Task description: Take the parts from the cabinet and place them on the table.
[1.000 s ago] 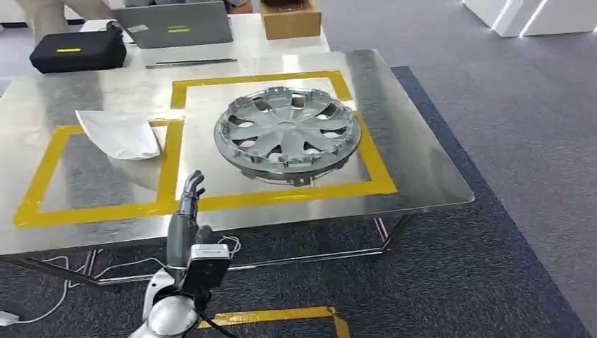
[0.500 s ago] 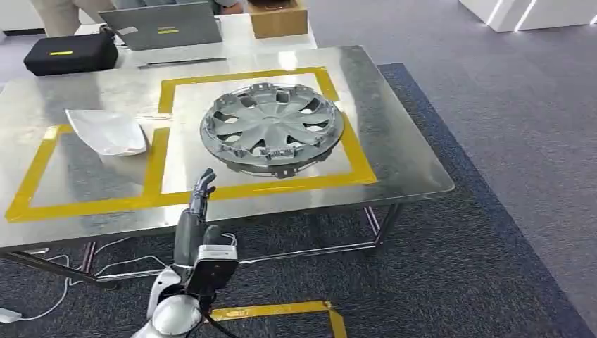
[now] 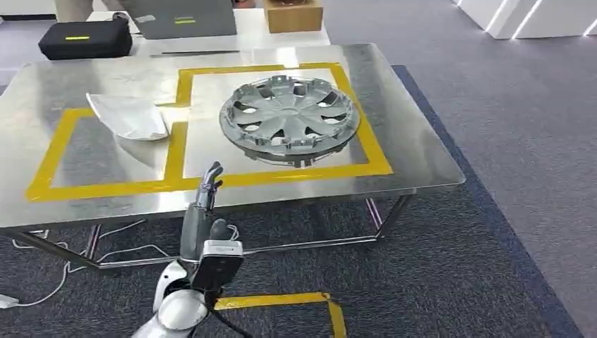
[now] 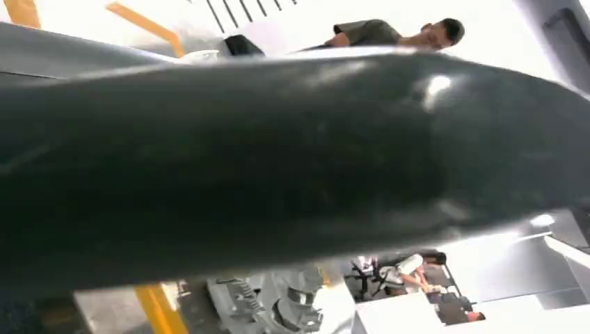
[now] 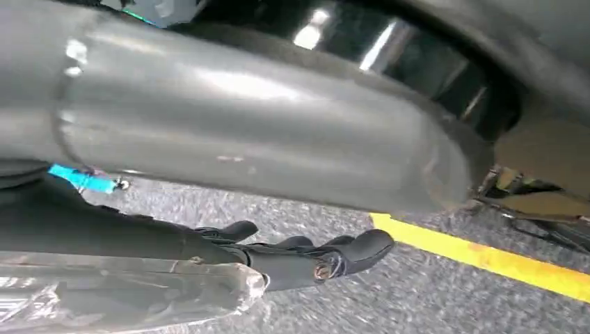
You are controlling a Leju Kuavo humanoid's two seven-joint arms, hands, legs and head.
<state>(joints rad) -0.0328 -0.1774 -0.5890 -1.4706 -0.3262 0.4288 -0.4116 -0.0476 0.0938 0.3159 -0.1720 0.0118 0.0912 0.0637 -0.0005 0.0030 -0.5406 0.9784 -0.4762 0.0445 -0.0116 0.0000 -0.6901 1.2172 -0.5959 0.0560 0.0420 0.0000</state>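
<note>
Lying flat inside a yellow taped square on the tabletop (image 3: pixel 422 169), a grey wheel cover (image 3: pixel 289 120) is seen ahead and right of the empty left hand (image 3: pixel 207 189), fingers extended; the right hand (image 5: pixel 306 254) hangs empty, loosely open.

A silver left arm (image 3: pixel 184 299) carries a grey camera block; its left hand (image 3: pixel 205 189) seems dark-fingered at the table's near edge.
</note>
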